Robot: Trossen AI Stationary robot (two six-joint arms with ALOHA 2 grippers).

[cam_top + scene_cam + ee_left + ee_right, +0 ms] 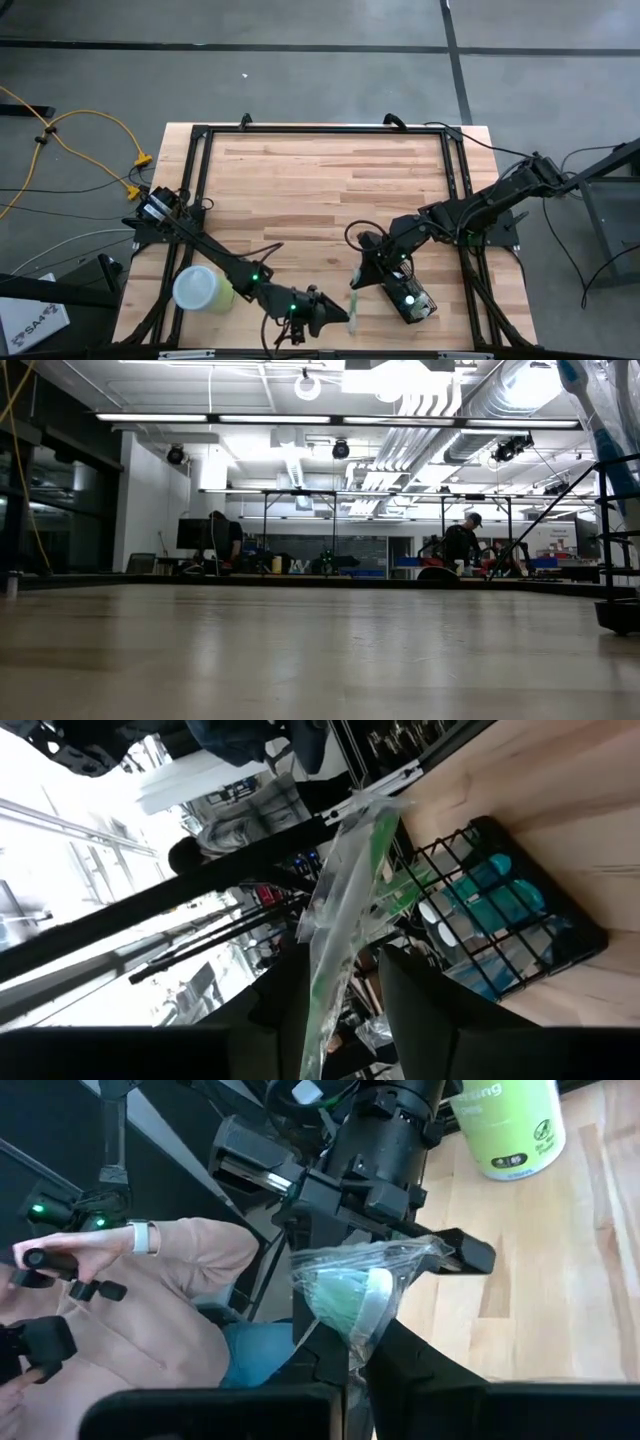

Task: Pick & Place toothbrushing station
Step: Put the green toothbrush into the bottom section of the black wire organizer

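Black wire holder box [412,300]: near table [320,190] front edge, right of green cup [204,290]. Cup lettering unreadable. Right end effector [355,1350] pinching bagged toothbrush [352,1295]; left end effector [340,1010] spread around it.

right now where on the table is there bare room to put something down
The far half of the wooden table is bare. The near edge is crowded: lime-green cup, left tool, wrapped toothbrush, right tool and black mesh holder.
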